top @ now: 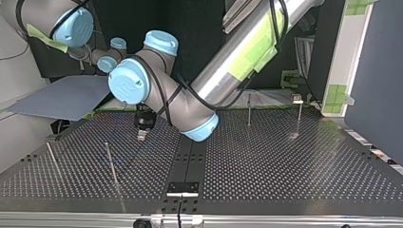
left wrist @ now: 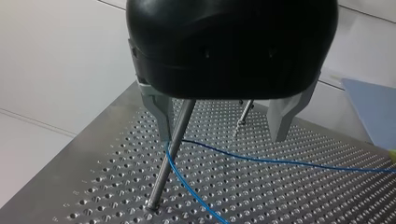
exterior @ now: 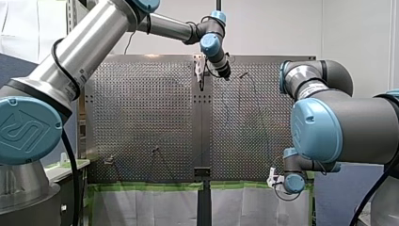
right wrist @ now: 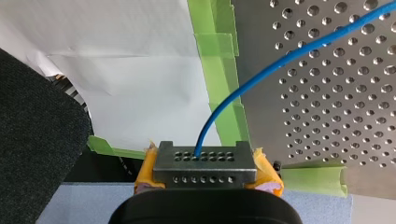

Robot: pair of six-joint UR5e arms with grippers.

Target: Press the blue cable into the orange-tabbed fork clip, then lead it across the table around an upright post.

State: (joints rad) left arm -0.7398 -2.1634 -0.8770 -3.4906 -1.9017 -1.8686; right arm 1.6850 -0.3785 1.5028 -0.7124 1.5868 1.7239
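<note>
Matt perforated metal table (left wrist: 289, 196), smooth bright metal post (left wrist: 169, 158), glossy blue plastic-coated cable (left wrist: 280, 162), crinkled green tape (right wrist: 219, 70).

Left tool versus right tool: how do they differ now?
The left tool is open, bare metal fingers either side of an upright post; the right tool is shut on a perforated metal block, yellow pads showing. The left tool hangs over the perforated table; the right tool sits beyond its green-taped edge. Both have black bodies.

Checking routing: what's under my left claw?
An upright post stands between the left claw's open fingers, blue cable bent around it. The claw's body hides the post's top.
</note>
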